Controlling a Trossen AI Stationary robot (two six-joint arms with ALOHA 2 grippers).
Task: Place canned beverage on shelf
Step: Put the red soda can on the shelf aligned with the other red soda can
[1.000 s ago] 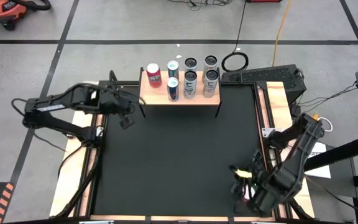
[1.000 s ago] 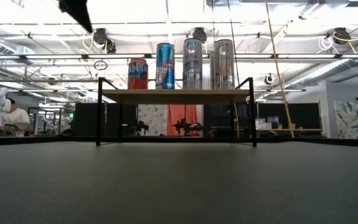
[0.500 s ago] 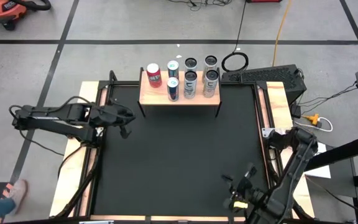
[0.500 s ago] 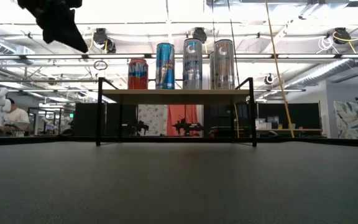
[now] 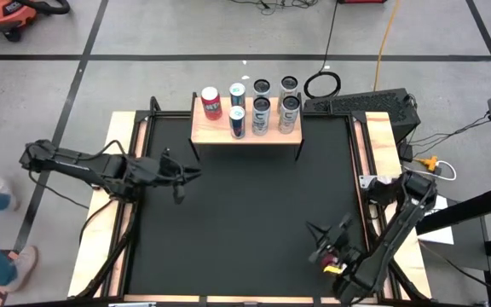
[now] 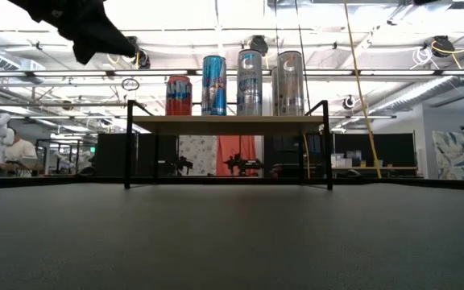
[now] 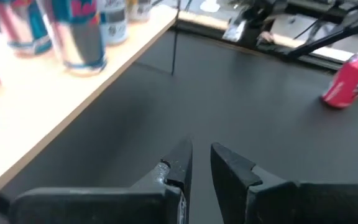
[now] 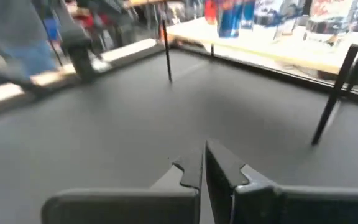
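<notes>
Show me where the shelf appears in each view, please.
High view: the shelf stands at the top centre.
Low view: in the middle, raised on thin legs.
Left wrist view: close by, carrying cans.
Right wrist view: far across the black table, pale board.
Shared landmark: the black table under it.

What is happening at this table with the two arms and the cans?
Nothing is being held. Seven cans stand on the shelf at the table's far edge. The left gripper hovers over the table's left side, jaws slightly apart and empty. The right gripper waits at the near right corner, jaws shut, a red can near it.
</notes>
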